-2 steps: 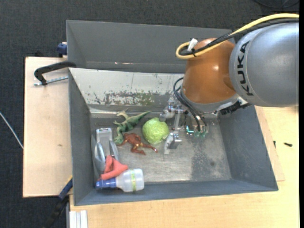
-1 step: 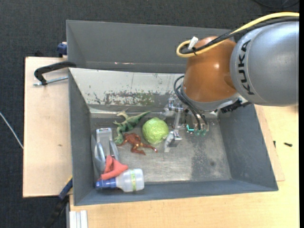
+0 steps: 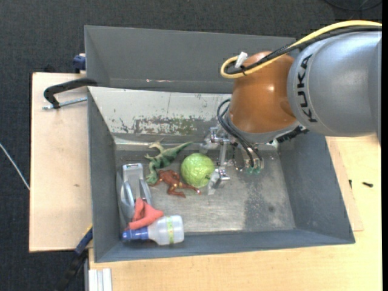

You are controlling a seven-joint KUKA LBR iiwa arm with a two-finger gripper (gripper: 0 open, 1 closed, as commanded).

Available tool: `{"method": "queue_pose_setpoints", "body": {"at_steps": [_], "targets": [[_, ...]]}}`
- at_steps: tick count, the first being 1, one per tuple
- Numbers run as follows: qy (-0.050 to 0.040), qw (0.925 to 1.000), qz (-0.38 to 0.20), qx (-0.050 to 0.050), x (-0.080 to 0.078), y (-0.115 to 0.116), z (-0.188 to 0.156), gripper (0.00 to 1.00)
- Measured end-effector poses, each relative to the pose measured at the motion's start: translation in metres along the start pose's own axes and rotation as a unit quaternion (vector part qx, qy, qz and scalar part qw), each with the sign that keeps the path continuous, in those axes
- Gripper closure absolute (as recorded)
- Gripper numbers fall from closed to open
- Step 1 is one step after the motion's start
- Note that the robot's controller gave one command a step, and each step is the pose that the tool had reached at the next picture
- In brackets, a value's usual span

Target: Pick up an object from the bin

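My gripper reaches down into the middle of the bin, right beside a green ball. One metal fingertip stands against the ball's right side; the other finger is hard to make out. A green toy dinosaur lies just left of the ball, toward the back. Next to the ball's lower left edge lies a small red-brown toy figure.
Along the bin's left wall lie a clear plastic piece, a red-orange piece and a small white bottle with a blue cap. The arm with its orange cover hangs over the bin's back right.
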State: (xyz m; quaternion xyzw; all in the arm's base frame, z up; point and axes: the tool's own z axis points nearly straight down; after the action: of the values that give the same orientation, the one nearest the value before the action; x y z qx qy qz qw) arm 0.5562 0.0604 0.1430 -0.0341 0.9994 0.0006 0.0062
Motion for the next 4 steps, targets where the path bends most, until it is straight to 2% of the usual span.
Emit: {"method": "queue_pose_setpoints", "body": {"at_steps": [1, 2, 3, 4], "targets": [[0.0037, 0.9897, -0.143, -0.001, -0.02, 0.006, 0.032, 0.0], [0.0044, 0.9921, -0.125, -0.001, -0.018, 0.009, 0.057, 1.0], [0.0044, 0.9921, -0.125, -0.001, -0.018, 0.009, 0.057, 1.0], [0.0058, 0.9931, -0.117, -0.001, -0.015, 0.009, 0.022, 1.0]]}}
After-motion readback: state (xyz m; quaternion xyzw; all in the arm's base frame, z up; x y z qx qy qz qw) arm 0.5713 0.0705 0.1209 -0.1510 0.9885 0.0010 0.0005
